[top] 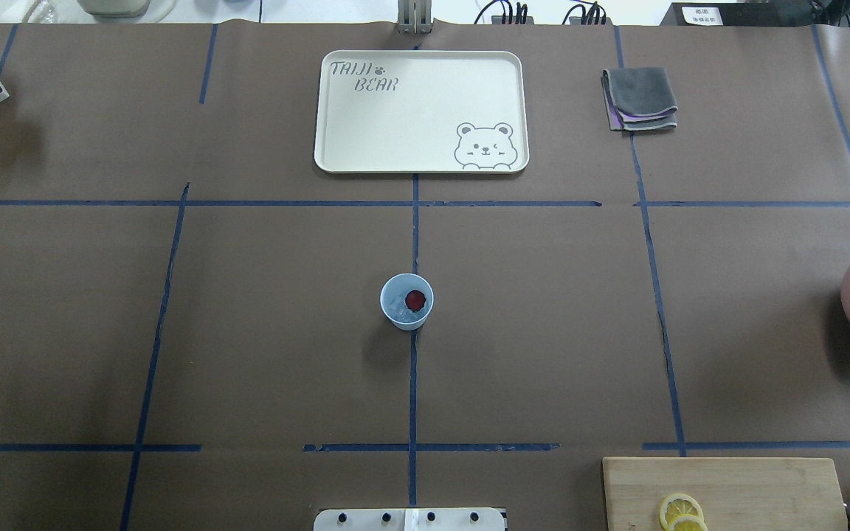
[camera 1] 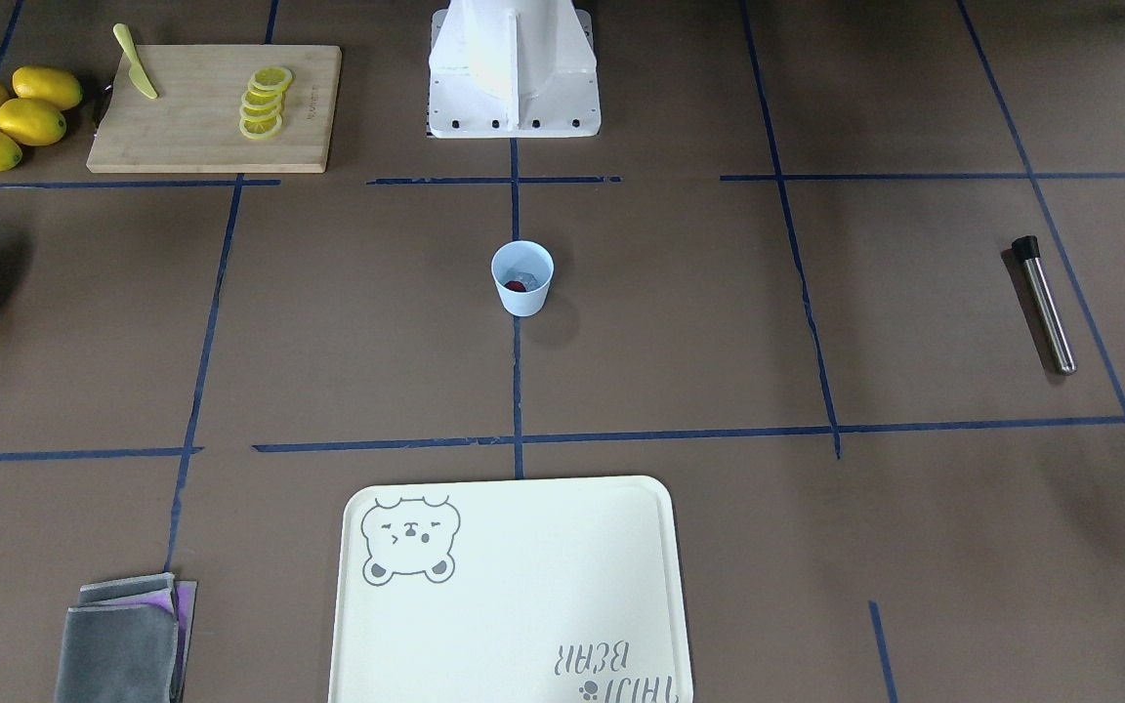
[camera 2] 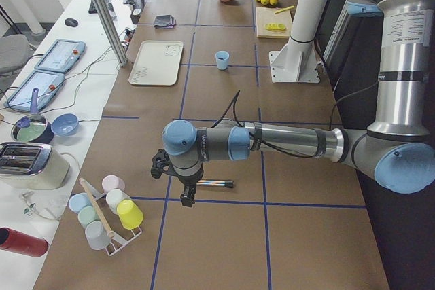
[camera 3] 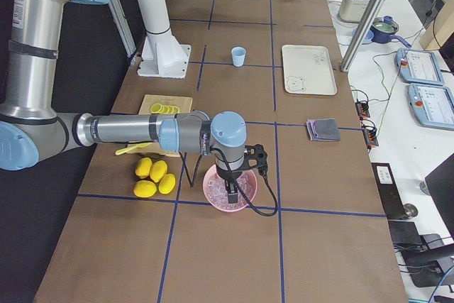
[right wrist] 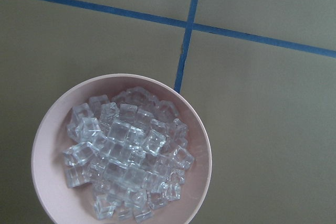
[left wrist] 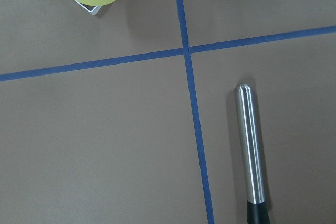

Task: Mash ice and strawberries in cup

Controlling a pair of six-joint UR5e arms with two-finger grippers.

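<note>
Since the cup [camera 1: 521, 301] stands alone and unheld at mid-table in the front view, strawberry [camera 1: 516, 286] and ice [camera 1: 521, 269] inside, an off-centre press could tip it and spill both. The rod [camera 1: 1044, 305] lies well apart at that view's right; lemons [camera 1: 11, 115], board [camera 1: 191, 127] and knife [camera 1: 136, 63] sit far left, the tray [camera 1: 523, 605] near. Overhead, nothing stands between rod and cup. From the left end, the left gripper [camera 2: 188, 196] hangs near the rod; whether its jaws are apart I cannot tell. A skewed grasp could roll the rod toward the rack [camera 2: 102, 215]. From the right end, the right gripper [camera 3: 233, 194] hovers over the bowl [camera 3: 210, 188], its state equally unclear. Its wrist view shows the bowl's cubes [right wrist: 126, 150]; the left wrist's, the rod.
</note>
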